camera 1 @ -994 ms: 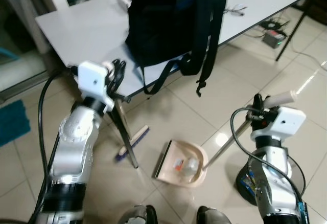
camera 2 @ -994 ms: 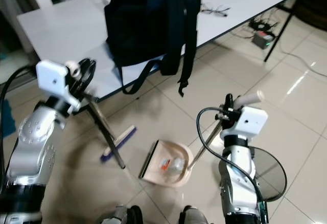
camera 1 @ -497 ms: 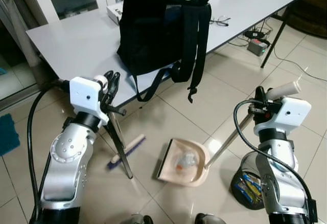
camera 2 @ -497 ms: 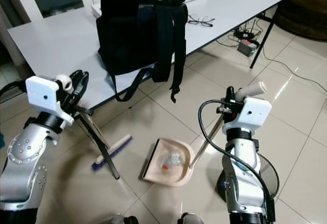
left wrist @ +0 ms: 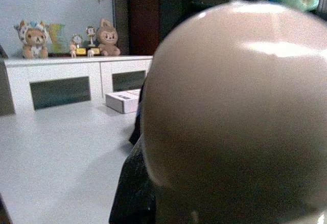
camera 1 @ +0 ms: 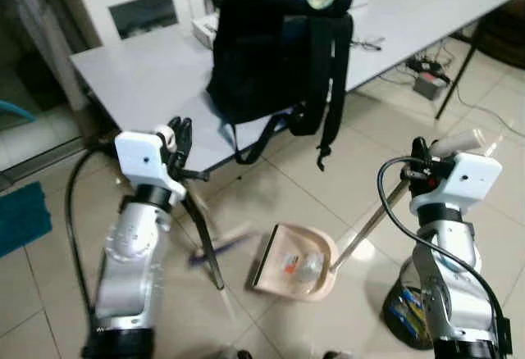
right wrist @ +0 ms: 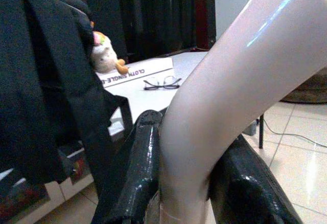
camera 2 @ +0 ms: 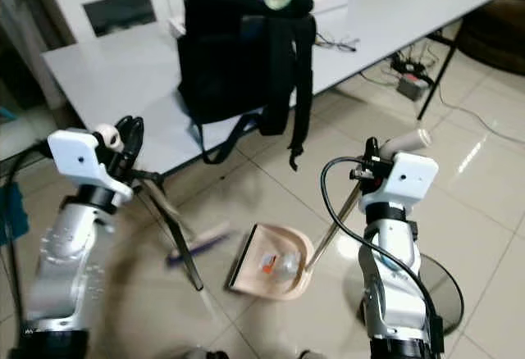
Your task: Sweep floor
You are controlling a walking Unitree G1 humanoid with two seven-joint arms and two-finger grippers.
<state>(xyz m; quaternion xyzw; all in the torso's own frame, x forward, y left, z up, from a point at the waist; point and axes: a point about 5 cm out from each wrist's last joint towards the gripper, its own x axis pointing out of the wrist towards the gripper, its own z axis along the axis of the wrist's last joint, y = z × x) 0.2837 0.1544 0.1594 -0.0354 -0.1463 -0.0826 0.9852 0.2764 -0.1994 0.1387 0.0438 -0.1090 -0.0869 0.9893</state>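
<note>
The dustpan (camera 1: 293,262) lies on the tiled floor (camera 1: 328,162) just in front of the robot, and everything else is best placed from it. It already holds some litter, a clear wrapper and a small reddish scrap, lying toward its closed back edge. Its long pale handle (camera 1: 373,220) rises up and to the robot's right, where the right gripper (camera 1: 420,162) is clenched around the grip; in the right wrist view the two black fingers (right wrist: 140,173) press on either side of the pale stem. To the robot's left of the dustpan, the broom (camera 1: 217,243) rests its blurred purple-bristled head on the tiles near the pan's open lip, its shaft running up to the left gripper (camera 1: 179,134), which grasps the top of the stick (the left wrist view is taken up by the rounded handle end, close to the lens). Beyond the dustpan stands a grey table (camera 1: 139,68) with a black backpack (camera 1: 279,47) on it, straps dangling over the edge. To do this step well, I judge the pan's lip should stay flat against the tiles while the broom draws short, low strokes toward it, keeping clear of the table leg (camera 1: 205,240) beside the bristles.
</note>
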